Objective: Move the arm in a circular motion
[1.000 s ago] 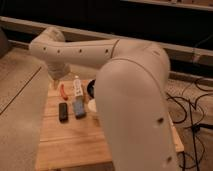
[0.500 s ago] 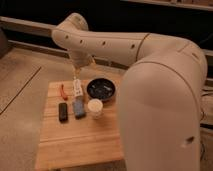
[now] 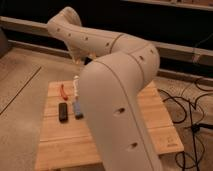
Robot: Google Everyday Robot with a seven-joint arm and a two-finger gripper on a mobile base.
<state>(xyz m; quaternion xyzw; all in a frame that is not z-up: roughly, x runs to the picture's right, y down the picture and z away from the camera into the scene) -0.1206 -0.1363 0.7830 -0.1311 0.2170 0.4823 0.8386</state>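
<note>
Arching cream-white hole-dotted arm (image 3: 119, 95), gripper partly visible below its far end

Wooden table (image 3: 55, 145) carries black block (image 3: 63, 111), blue block (image 3: 78, 108), red strip (image 3: 63, 91).

Dim and warm-toned overall. Lit from above: pale sheen along the upper surfaces of the arm (image 3: 120, 100), darker shading on its undersides. Evenly lit, orange-brown across the wooden table (image 3: 160, 115). Near black across the background, with little detail readable there. Soft and slightly blurred throughout, most along the outline of the arm. In shade, low below the far bend and above the table's rear edge: gripper (image 3: 79, 58).
</note>
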